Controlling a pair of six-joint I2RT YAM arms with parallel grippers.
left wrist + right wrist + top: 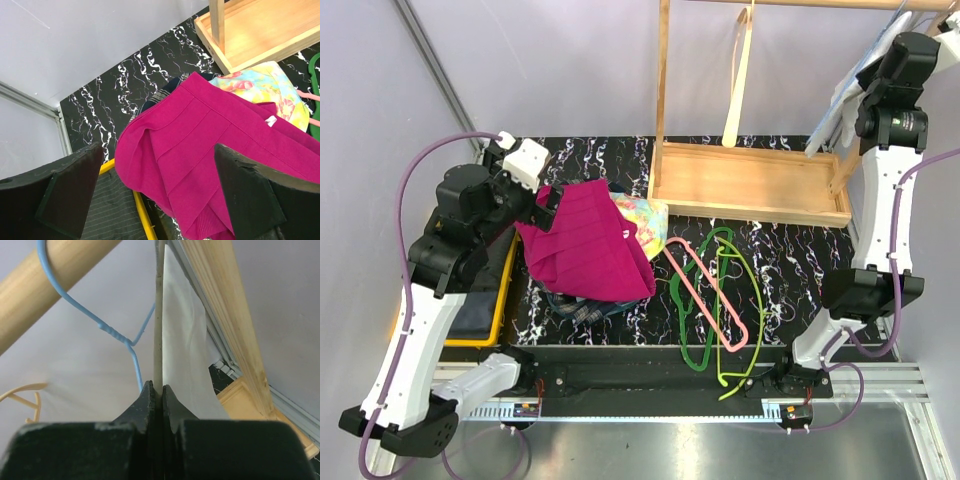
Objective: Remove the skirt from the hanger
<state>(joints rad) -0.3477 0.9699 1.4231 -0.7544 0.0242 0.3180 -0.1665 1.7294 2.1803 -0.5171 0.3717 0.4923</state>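
The skirt (582, 306) is the white piece up at the rail. In the clothes pile on the desk (790, 250), only a strip of navy plaid pokes out from under the magenta garment (585, 245), and the floral piece (642, 214) is tucked in beside it. The hanger (685, 352), the blue one, hangs from the wooden rail at the right. The dark green one is tangled up with the pink hanger (712, 300) and the lime hanger (748, 335), and there's nothing on it. As far as I can see the skirt still hangs on the blue hanger, so to me that pair isn't separated yet.

The left fingers (70, 190) are spread wide with nothing in them, hovering right over the magenta garment, next to the yellow bin (508, 290). The right fingers (172, 410) are way up at the wooden rail (50, 280), clenched tight on a thin pale edge (158, 315) hanging beside a blue wire hanger (100, 325). I honestly can't tell if that pale thing is cloth or part of a hanger.

My guess is the live action is up at the rail, with the left arm just parked. To get the white skirt off, the right arm needs a firm pinch and a smooth pull off the wire without dragging the blue hanger off the rail.
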